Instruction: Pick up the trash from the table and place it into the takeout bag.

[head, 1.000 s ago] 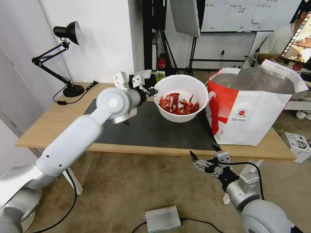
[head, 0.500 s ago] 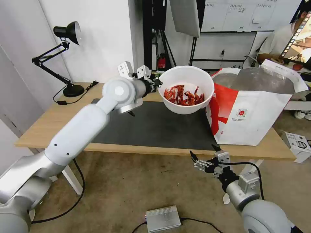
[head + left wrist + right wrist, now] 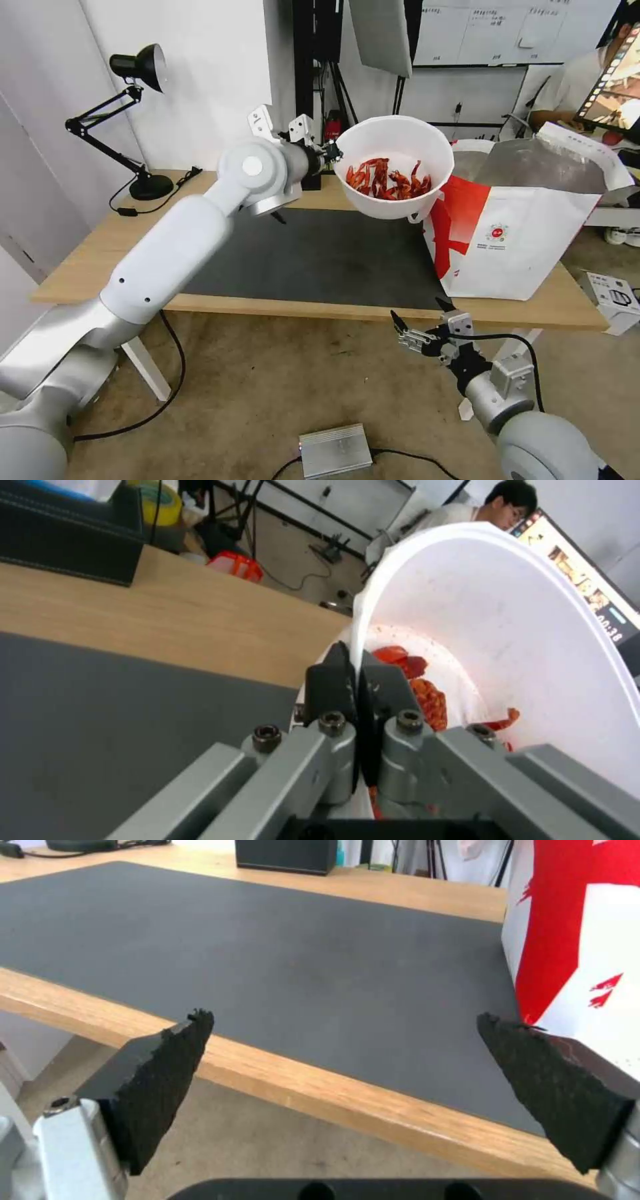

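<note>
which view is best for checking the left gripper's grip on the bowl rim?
Left wrist view: the left gripper has one finger on each side of the white bowl rim, shut on it. Head view shows the gripper at the rim, small, side-on. Right wrist view shows mat and takeout bag.

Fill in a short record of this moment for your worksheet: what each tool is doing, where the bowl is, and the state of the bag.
left tool: shut on the rim of the white bowl, held in the air
bowl contents: red crayfish shells
bowl position: above the dark mat, beside the takeout bag
bag: upright on the table, mouth open
right tool: open, low, before the table's front edge
</note>
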Robot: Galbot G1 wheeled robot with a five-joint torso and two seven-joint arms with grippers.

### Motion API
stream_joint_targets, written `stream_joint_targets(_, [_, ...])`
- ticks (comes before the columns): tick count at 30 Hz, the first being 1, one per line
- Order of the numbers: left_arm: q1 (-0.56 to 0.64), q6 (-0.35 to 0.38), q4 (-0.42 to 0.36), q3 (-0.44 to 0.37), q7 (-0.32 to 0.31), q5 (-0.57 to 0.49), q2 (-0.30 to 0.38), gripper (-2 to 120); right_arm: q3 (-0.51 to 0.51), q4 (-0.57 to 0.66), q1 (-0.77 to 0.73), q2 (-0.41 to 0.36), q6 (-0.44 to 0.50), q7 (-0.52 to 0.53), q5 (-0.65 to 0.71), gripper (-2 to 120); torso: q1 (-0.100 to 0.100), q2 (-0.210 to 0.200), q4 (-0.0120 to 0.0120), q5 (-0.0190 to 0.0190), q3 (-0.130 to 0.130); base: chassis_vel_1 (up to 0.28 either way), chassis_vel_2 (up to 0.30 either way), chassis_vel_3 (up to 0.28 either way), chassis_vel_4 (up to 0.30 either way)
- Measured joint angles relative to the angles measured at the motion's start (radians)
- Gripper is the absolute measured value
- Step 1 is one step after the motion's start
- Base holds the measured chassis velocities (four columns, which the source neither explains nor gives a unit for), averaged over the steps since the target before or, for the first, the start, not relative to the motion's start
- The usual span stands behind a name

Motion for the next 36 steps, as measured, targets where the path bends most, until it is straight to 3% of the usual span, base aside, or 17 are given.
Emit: stream_joint_targets(36, [-0.146,0.004,0.106,0.064,-0.004,-0.002,-0.107,0,0.0,0.0,0.0,0.0,0.0,0.0,0.0,100,0.0,0.0,0.0,0.0001,0.0,0.0,0.0,0.0,0.0])
